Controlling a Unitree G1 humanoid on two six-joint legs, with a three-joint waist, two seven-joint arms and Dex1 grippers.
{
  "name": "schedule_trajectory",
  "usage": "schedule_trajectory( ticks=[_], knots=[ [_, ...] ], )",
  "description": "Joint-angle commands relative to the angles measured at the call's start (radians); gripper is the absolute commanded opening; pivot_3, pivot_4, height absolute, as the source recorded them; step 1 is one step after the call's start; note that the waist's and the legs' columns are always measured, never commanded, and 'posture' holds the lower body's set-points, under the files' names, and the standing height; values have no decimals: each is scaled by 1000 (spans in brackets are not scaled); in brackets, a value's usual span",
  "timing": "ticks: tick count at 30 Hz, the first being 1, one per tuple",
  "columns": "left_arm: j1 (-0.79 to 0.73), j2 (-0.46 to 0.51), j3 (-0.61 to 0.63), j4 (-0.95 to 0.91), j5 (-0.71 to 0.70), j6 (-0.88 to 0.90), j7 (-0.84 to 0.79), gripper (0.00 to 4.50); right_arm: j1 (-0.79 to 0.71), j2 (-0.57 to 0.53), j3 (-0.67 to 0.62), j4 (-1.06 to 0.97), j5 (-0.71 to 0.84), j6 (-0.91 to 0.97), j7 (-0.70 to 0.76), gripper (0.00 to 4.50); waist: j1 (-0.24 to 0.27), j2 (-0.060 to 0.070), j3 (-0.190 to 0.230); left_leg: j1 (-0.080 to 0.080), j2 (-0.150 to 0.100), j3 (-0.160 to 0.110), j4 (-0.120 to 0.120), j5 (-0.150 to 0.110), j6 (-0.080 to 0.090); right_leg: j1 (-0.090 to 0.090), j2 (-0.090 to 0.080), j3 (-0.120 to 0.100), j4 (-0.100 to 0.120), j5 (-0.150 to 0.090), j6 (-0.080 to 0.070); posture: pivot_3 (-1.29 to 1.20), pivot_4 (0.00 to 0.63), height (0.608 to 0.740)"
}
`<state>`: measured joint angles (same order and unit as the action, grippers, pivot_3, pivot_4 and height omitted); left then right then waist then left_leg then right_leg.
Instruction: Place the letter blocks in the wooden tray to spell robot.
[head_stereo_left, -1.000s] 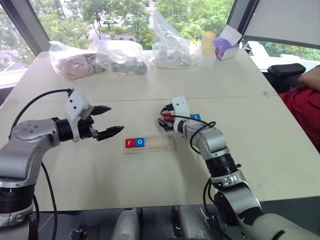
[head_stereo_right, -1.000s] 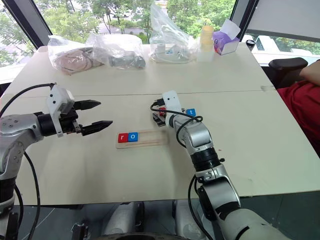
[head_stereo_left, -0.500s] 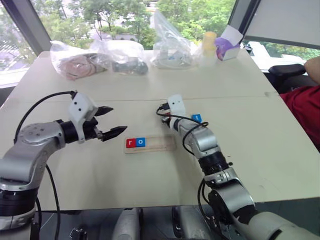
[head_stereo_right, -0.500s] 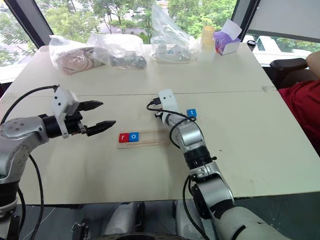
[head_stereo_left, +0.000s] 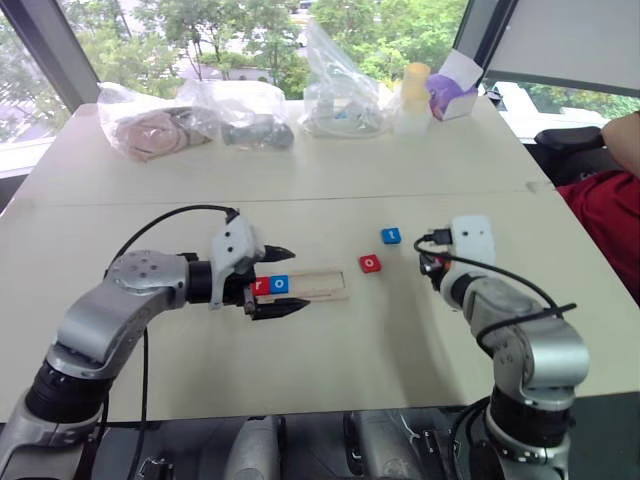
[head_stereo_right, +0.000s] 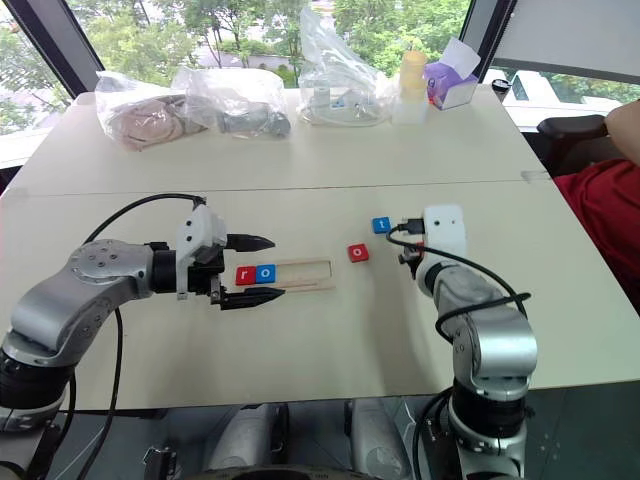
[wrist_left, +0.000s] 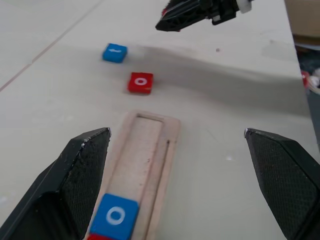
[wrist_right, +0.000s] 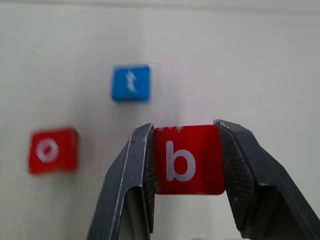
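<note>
**Red b tile pinched above the bench, two letters sitting in the tray**

The long, shallow light-wood tray (head_stereo_right: 283, 273) is lying on the pale bench (head_stereo_right: 300, 170), holding a red square tile marked r (head_stereo_right: 245, 275) at its left end and a blue square tile marked o (head_stereo_right: 265, 272) touching it on the right; the remaining length of the tray is showing bare wood. Right of the tray, a red square tile marked o (head_stereo_right: 357, 252) is lying on the bench, and a blue square tile marked t (head_stereo_right: 381, 225) is sitting just beyond it, farther right. The right gripper (wrist_right: 186, 162) is pinching a red square tile marked b (wrist_right: 187, 159) between its black fingers, to the right of the loose tiles. The left gripper (head_stereo_right: 262, 268) is hovering over the tray's left end with its fingers spread wide. Clear plastic bags (head_stereo_right: 240, 100) are sitting along the far edge.
</note>
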<state>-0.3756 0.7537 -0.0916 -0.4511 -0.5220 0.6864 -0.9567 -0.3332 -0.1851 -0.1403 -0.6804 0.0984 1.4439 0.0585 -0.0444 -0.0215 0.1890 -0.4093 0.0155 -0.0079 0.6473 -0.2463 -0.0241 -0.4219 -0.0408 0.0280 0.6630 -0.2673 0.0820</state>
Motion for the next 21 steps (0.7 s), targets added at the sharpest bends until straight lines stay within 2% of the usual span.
schedule_trajectory(
  ticks=[1, 5, 9, 15, 18, 19, 21],
  knots=[
    [-47, -13, -35, 26, 41, -51, -12, 4500, 24, 49, 27, -38, -8, 20, -31, 1249, -1, 0, 0, 0, 0, 0, 0, 0, 0, 0, 0, 0, 0, 0, 0, 0, 150, 740],
    [-70, -34, -65, 67, 69, -79, -18, 4500, 37, 124, 24, 15, -28, -6, -76, 1249, 0, 0, 0, 0, 0, 0, 0, 0, 0, 0, 1, 1, 0, 0, 0, 0, 150, 740],
    [-69, -28, -85, 89, 107, -109, -28, 4500, 52, 141, 41, 47, -65, -38, -122, 1249, 3, 0, 0, -1, -1, 1, 0, 0, 0, 0, -1, 1, 0, 0, 0, 0, 150, 740],
    [-61, -25, -70, 80, 105, -103, -32, 4500, 53, 144, 30, 28, -69, -41, -123, 4279, 1, 0, 0, -1, -1, 0, 0, 0, 0, 0, -1, 1, 0, 0, 1, 0, 150, 740],
    [-53, 5, -35, 85, 94, -99, -46, 4500, -23, 137, -72, 11, -31, -87, -78, 4406, -2, 0, 0, -1, 0, 1, 0, 0, 0, -1, -1, 1, 0, 0, 1, 0, 150, 740],
    [-53, 14, -21, 90, 86, -95, -51, 4500, -37, 108, -89, 12, -10, -105, -41, 4406, -2, 1, 0, -1, 0, 1, 0, 0, 0, -1, 0, 1, 0, 0, 1, 0, 150, 740],
    [-54, 33, 14, 100, 51, -79, -74, 4500, -34, -17, -77, 32, 76, -172, 130, 4406, 1, 1, 0, -1, 0, 1, 0, 0, 0, -1, 0, 1, 0, 0, 1, 0, 150, 740]
  ],
)
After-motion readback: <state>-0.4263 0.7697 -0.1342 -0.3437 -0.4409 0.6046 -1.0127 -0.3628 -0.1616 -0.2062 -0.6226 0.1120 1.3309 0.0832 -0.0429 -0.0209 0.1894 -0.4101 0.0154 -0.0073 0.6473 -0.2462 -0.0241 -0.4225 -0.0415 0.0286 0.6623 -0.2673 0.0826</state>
